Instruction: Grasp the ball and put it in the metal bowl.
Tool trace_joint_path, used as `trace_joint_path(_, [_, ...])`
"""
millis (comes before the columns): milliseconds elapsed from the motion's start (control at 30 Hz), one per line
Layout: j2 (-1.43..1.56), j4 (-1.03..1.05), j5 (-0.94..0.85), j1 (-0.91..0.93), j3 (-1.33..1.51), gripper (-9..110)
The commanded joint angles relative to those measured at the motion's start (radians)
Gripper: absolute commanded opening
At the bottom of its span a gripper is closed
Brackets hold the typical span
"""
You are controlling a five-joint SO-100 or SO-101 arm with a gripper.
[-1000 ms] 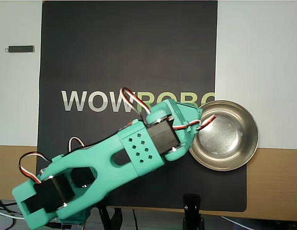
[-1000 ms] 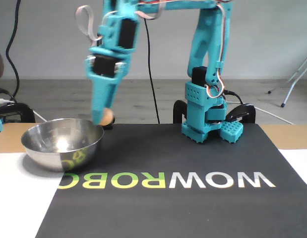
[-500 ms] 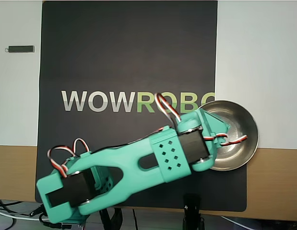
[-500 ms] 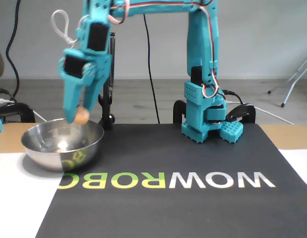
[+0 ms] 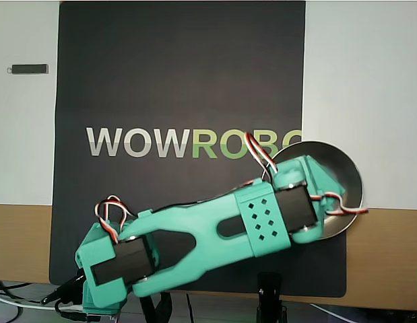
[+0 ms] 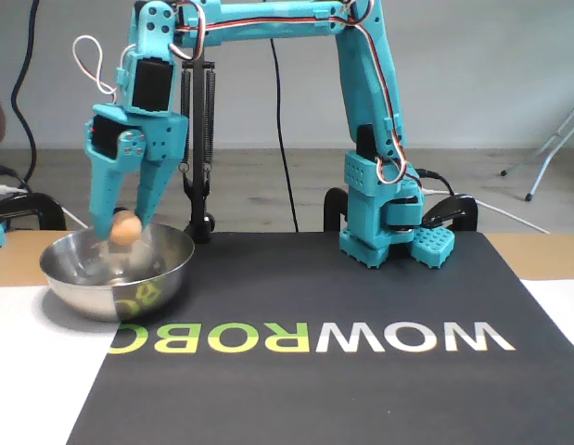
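Observation:
In the fixed view my teal gripper (image 6: 121, 231) points down over the metal bowl (image 6: 94, 291), which stands at the mat's left edge. The peach-tan ball (image 6: 126, 228) sits between the fingertips, just above the bowl's rim and inside its outline. The fingers look closed on it. In the overhead view the bowl (image 5: 351, 176) is at the right, largely covered by my wrist (image 5: 296, 205). The ball and the fingertips are hidden under the arm there.
A black mat (image 6: 361, 389) with WOWROBO lettering covers the table's middle. My arm's base (image 6: 384, 227) stands at the mat's far edge. A black stand (image 6: 201, 218) rises behind the bowl. A small dark stick (image 5: 29, 68) lies on the white surface at the overhead view's top left.

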Motion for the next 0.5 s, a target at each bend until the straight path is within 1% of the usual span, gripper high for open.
trace_joint_path(0, [-0.003, -0.008, 0.048, -0.003, -0.044, 29])
trace_joint_path(467, [-0.032, -0.008, 0.055, -0.003, -0.044, 30])
